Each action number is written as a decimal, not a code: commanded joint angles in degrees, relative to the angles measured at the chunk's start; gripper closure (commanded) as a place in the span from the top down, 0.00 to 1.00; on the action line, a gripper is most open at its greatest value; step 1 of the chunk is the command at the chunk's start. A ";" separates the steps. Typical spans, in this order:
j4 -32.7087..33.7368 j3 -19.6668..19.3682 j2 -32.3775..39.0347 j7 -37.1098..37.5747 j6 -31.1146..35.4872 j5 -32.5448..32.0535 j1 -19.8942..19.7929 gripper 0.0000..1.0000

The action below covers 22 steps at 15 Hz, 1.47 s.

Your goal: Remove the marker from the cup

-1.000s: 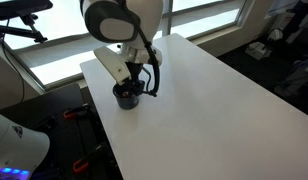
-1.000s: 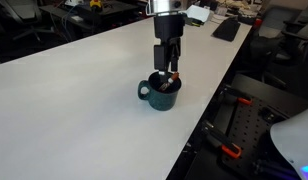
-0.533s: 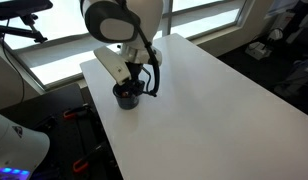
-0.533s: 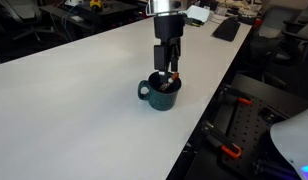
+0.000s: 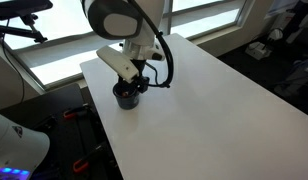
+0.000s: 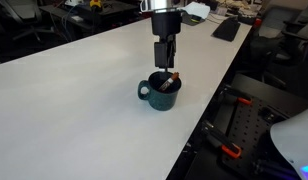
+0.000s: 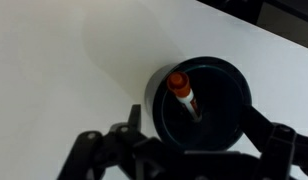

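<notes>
The marker (image 7: pixel 184 96) leans inside the cup (image 7: pixel 227 88) on the worktop (image 6: pixel 74 90), red end up. The gripper (image 6: pixel 166 63) hangs just above, jaws wide and empty. It should centre over the red end, descend clear of the rim, close gently and lift straight.

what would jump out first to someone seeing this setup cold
The dark cup stands alone near one edge of a broad white table. The marker leans inside it with its red-orange end up. Directly above the cup hangs the pincer, open and holding nothing.
</notes>
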 commanded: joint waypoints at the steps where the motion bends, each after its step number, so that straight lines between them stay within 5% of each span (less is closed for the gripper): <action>1: 1.18 0.78 -1.72 -4.41 -1.77 -0.02 -0.29 1.00; 9: 2.33 1.26 -3.26 -20.02 -12.27 0.67 0.02 1.00; 22: 1.94 1.18 1.66 -19.19 -8.04 -2.86 0.73 1.00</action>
